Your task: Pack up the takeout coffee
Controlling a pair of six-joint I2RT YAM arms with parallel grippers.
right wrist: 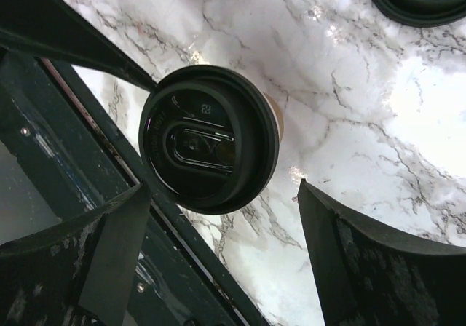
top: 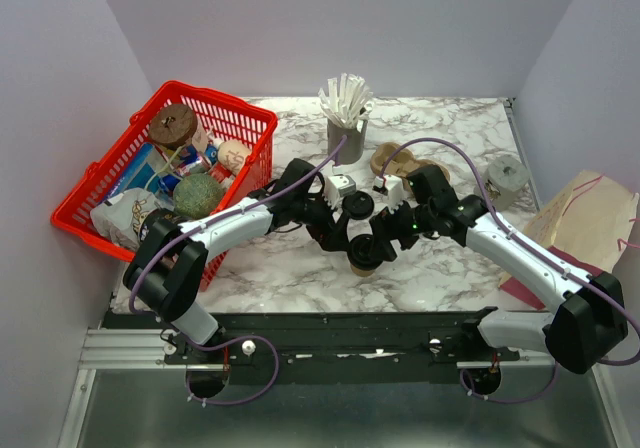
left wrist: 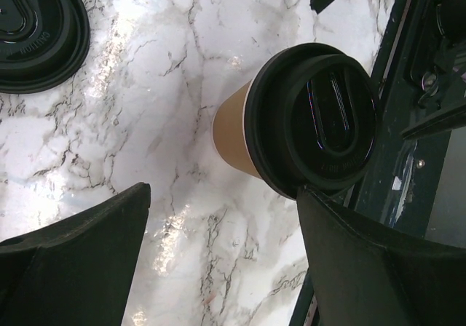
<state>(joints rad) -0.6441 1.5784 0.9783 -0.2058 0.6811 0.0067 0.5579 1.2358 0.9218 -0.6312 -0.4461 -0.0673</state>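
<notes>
Top view: the tan paper cup (top: 365,258), its black lid (top: 366,251) on, stands at centre frame on the marbled worktop (top: 440,273). It sits between the left gripper (top: 335,230) and right gripper (top: 392,230), with the pulp carrier (top: 395,158) above it in frame.

Left wrist view: the fingers (left wrist: 73,260) are spread wide and empty, and the cup sits right of centre. Centre it first, then close gently on the tan wall under the rim, since paper probably crushes.

Right wrist view: the fingers are also wide and empty. The lid looks seated, though I cannot tell whether it is snapped down all round, so it is worth pressing before lifting.
</notes>
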